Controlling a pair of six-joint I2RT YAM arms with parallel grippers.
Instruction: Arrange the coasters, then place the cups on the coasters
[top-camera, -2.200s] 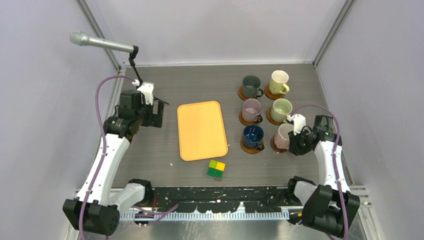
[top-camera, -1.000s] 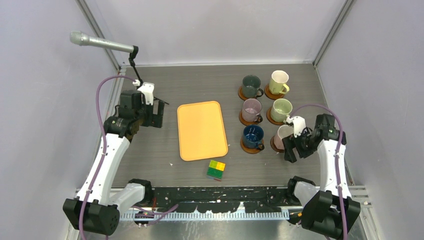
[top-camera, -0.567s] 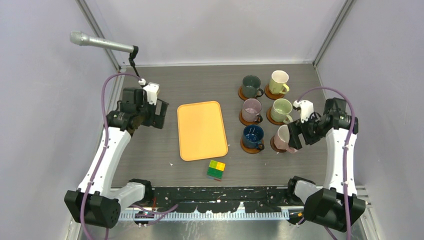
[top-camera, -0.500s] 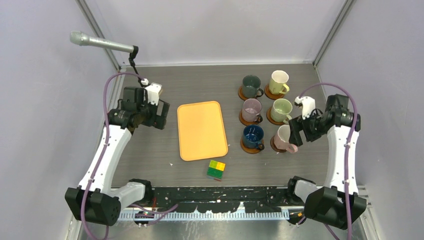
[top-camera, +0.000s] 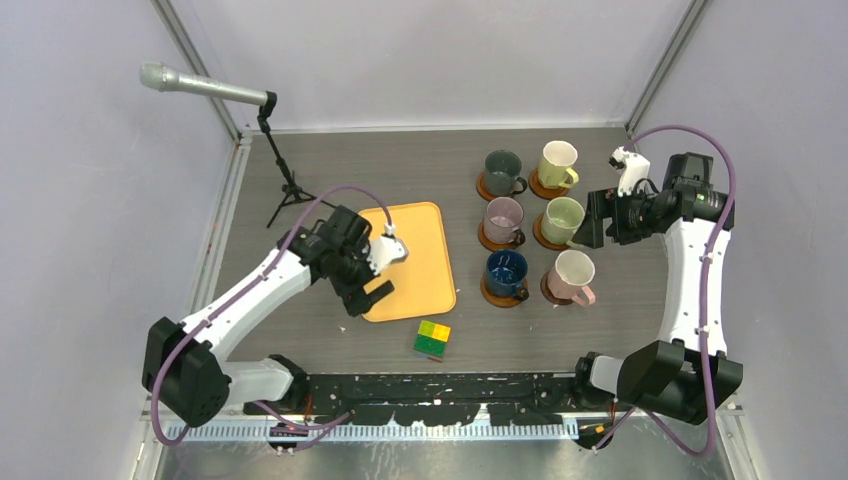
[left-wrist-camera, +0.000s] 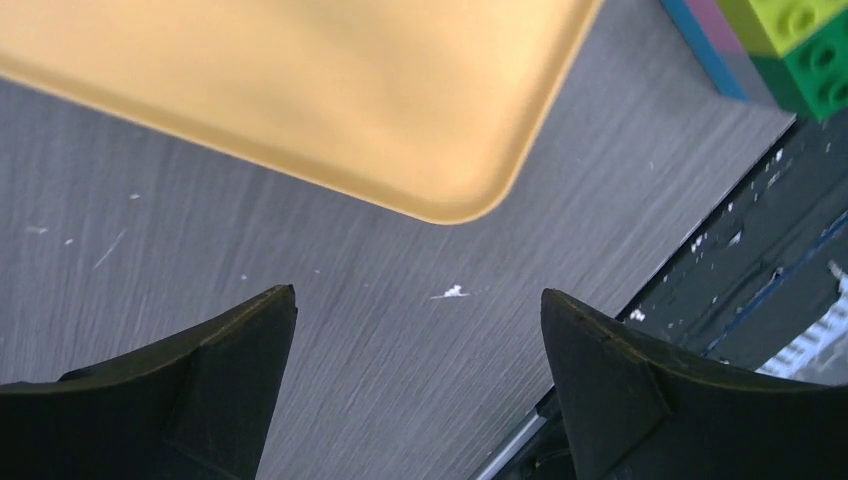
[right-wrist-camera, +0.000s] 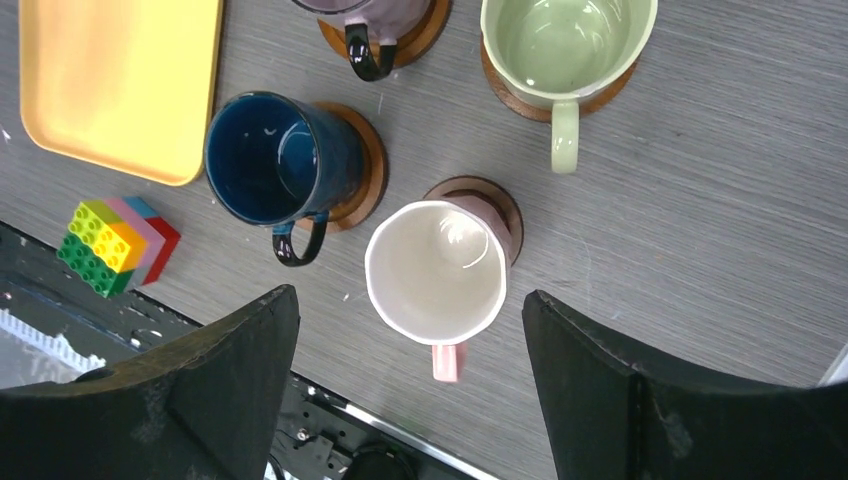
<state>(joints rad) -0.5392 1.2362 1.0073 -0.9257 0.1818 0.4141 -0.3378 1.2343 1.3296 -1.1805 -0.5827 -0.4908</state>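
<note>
Fingers (right-wrist-camera: 200, 400) of the right gripper (right-wrist-camera: 410, 395) stand spread and empty above the white-pink mug (right-wrist-camera: 436, 272), which sits on its dark coaster (right-wrist-camera: 497, 203) with the handle at 6 o'clock. All six cups (top-camera: 503, 215) rest on coasters (top-camera: 485, 296), in two columns at 3 o'clock of the orange tray (top-camera: 400, 255), so the task looks finished. The left gripper (left-wrist-camera: 420, 390), also spread and empty, hovers off the tray's near corner. The brick block (top-camera: 432, 339) at 5 o'clock obstructs nothing.

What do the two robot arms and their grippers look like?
The left arm and right arm have white link shells with black joints. A purple cable loops along each. The left gripper and right gripper each have two black, wedge-shaped fingers.
</note>
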